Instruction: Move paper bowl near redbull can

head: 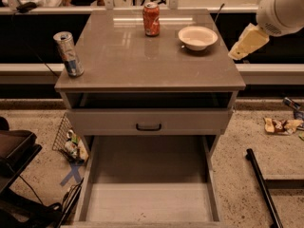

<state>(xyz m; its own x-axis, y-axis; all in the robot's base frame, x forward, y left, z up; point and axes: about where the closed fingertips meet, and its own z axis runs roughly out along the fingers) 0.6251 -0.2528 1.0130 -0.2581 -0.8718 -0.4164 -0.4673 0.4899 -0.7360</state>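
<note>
The off-white paper bowl [197,37] sits at the back right of the grey tabletop [142,63]. The redbull can [69,54], slim, silver and blue, stands upright at the left edge of the top. My gripper [239,51] hangs in the air just off the table's right edge, to the right of the bowl and slightly nearer the camera, not touching it. The white arm body [282,8] is above it at the top right.
An orange-red soda can [151,19] stands at the back middle, left of the bowl. Under the top are a closed drawer [148,122] and a pulled-out bottom drawer [147,189]. A black pole [263,189] and litter [282,125] lie on the floor at right; a wire basket [66,137] is at left.
</note>
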